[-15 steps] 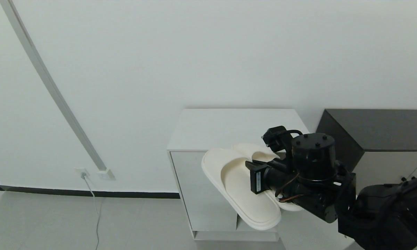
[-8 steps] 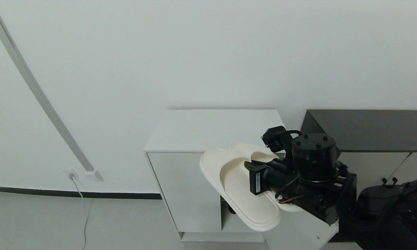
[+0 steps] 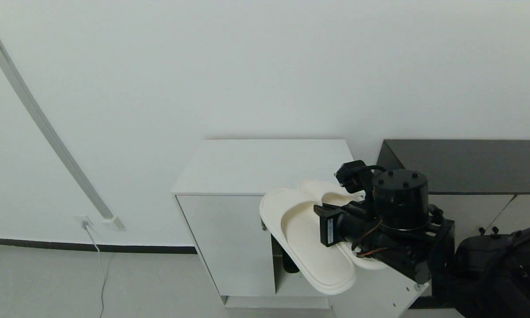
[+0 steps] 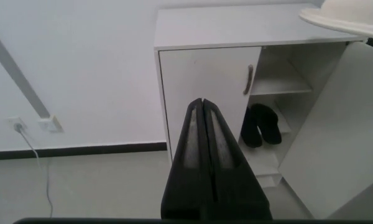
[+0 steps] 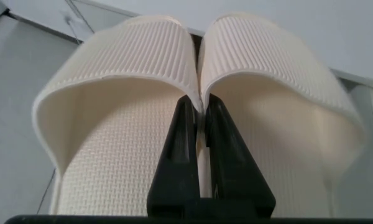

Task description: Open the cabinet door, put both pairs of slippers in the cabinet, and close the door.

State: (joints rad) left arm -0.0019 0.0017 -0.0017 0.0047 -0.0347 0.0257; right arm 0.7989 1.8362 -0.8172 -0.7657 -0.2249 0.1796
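In the right gripper's [image 5: 199, 106] black jaws, cream slippers [image 5: 130, 68] with ribbed straps are held; beyond them, black slippers [image 4: 261, 124] are seen in a white cabinet [image 4: 202, 81].

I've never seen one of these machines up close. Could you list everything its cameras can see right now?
white cabinet: one, white, against the wall; left door shut, right door swung open
black slippers: one pair, black, on a lower shelf inside the white cabinet
cream slippers: one pair, cream, held up in front of the cabinet's open side
dark cabinet: one, dark grey top, to the right of the white cabinet
wall socket: one, white, low on the wall to the left, with a cable hanging to the floor
wall strip: one, grey, slanting across the wall on the left
left pincer: one, black, shut on nothing, facing the cabinet
right pincer: one, black, shut on the cream slippers where their straps meet
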